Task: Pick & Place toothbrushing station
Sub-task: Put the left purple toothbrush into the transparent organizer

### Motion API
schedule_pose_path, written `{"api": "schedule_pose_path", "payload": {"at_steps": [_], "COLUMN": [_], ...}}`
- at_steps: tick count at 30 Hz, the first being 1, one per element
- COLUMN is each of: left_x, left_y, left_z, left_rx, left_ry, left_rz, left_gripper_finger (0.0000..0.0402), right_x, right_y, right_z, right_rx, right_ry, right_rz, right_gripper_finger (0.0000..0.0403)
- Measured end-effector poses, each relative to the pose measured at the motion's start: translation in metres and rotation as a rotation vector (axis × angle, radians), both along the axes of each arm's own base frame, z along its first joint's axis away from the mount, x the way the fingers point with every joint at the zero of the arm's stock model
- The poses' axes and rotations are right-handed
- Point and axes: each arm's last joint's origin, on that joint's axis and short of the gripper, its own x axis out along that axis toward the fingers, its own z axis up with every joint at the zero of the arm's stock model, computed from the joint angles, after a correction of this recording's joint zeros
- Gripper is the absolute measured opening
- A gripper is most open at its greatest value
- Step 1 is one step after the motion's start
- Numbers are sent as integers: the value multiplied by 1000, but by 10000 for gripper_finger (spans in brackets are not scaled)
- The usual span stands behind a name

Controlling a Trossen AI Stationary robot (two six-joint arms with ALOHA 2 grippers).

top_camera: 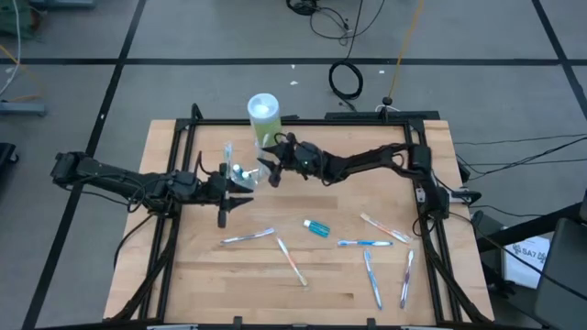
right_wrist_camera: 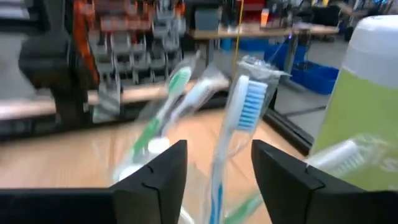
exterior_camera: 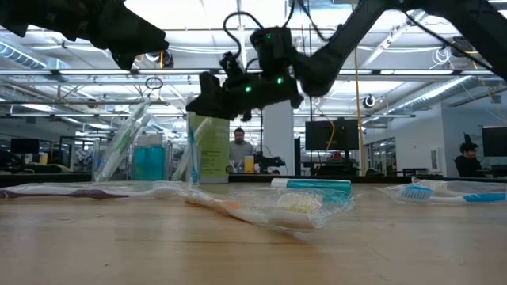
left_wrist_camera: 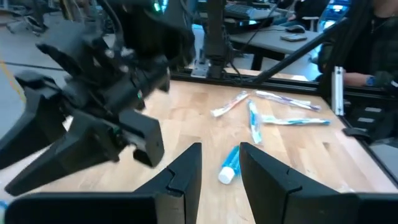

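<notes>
1. Two arms meet over the back-left part of the table (top_camera: 183, 275), and we see the clear cup (top_camera: 240, 174) standing there just in front of the green container (top_camera: 263, 117).
2. We see the right gripper (top_camera: 272, 165) beside the cup, its fingers spread apart in its wrist view, with a blue-bristled brush (right_wrist_camera: 239, 118) standing in the cup right ahead of them.
3. We also see a green-and-white brush (right_wrist_camera: 166, 102) leaning in the cup in that view.
4. We see the left gripper (top_camera: 240, 194) on the cup's near-left side; its fingers (left_wrist_camera: 186, 171) stand a narrow gap apart with nothing between them.
5. We count one blue tube (top_camera: 316, 228) lying mid-table, well apart from the cup.
6. Several brushes lie flat: one (top_camera: 248, 237) left of the tube, an orange one (top_camera: 292, 261) nearer the front, and more (top_camera: 371, 278) at the right.
</notes>
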Motion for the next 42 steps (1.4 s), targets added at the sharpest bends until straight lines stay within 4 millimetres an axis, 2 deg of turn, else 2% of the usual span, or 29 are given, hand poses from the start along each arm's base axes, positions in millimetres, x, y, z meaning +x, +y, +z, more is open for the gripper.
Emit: {"api": "schedule_pose_path", "payload": {"at_steps": [5, 10, 17, 31, 35, 42], "left_x": [-1, -1, -2, -5, 2, 17], "left_y": [-4, -8, -14, -25, -27, -32], "left_z": [0, 0, 0, -7, -19, -45], "left_rx": [-6, -28, -47, -78, -91, -73], "left_ry": [0, -1, -1, 69, 150, 298], "left_rz": [-25, -43, -72, -117, -105, -91], "left_gripper_finger": [113, 113, 113, 113, 113, 113], "right_x": [-9, -17, -28, -36, -39, -38], "right_y": [9, 17, 26, 51, 59, 66], "right_z": [21, 39, 51, 40, 35, 35], "right_rx": [-35, -35, -18, 10, 16, 12], "right_ry": [121, 161, 255, 458, 517, 522], "right_rz": [24, 41, 60, 123, 141, 158], "right_gripper_finger": [186, 187, 186, 185, 187, 185]}}
